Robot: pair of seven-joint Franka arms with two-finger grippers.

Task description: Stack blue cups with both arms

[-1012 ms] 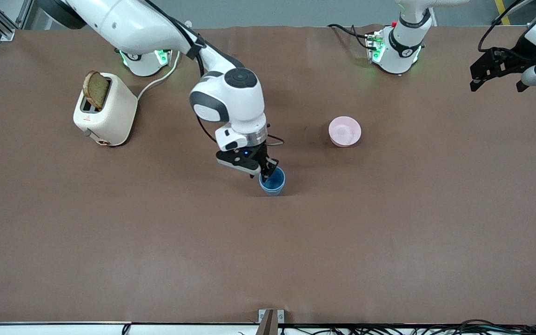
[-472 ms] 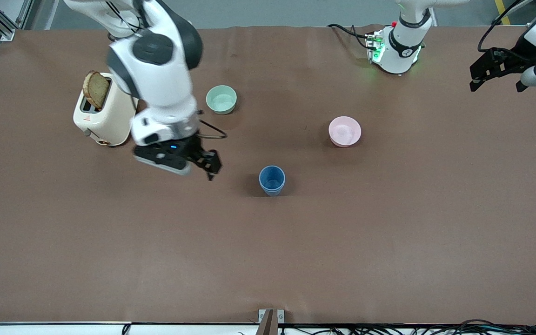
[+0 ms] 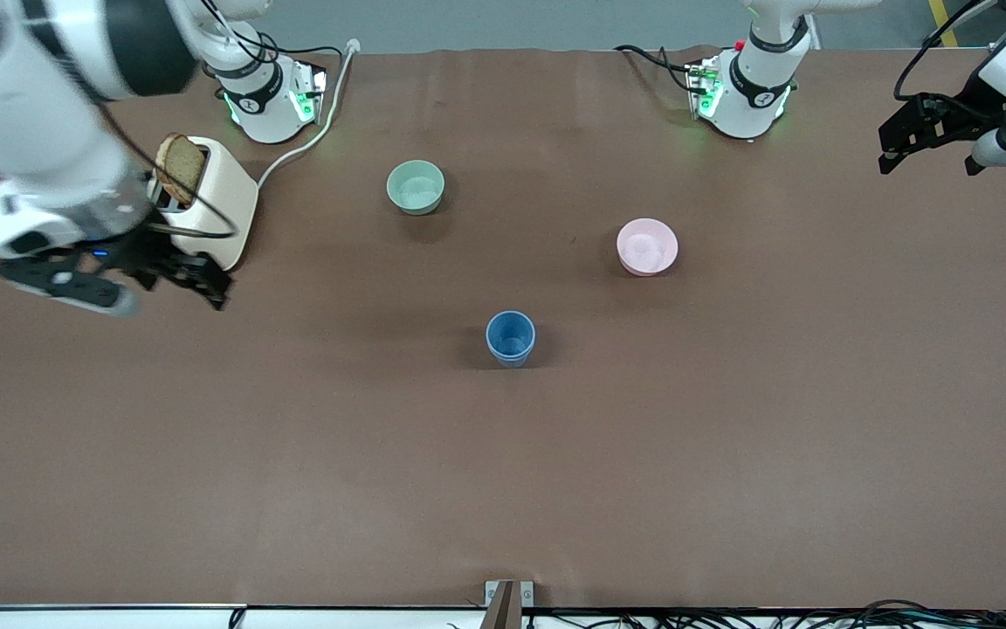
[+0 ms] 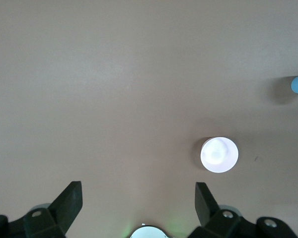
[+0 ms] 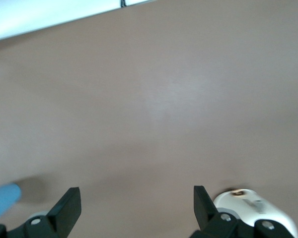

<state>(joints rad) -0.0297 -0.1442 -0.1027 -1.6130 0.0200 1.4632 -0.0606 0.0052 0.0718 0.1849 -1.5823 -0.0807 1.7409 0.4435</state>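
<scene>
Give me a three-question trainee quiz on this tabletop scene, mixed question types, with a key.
1. True or false: the matte-blue tapered plastic cups sit nested, upright, free of both end effectors.
2. Which round bowl lies nearer the front camera? A) pale green bowl B) pink bowl
3. Fill in: the right end effector, fingers open, hangs beside the cream ___ holding a bread slice.

Key: 1 true; 2 B; 3 toaster. The left end effector waits open at its own end of the brown table.
</scene>
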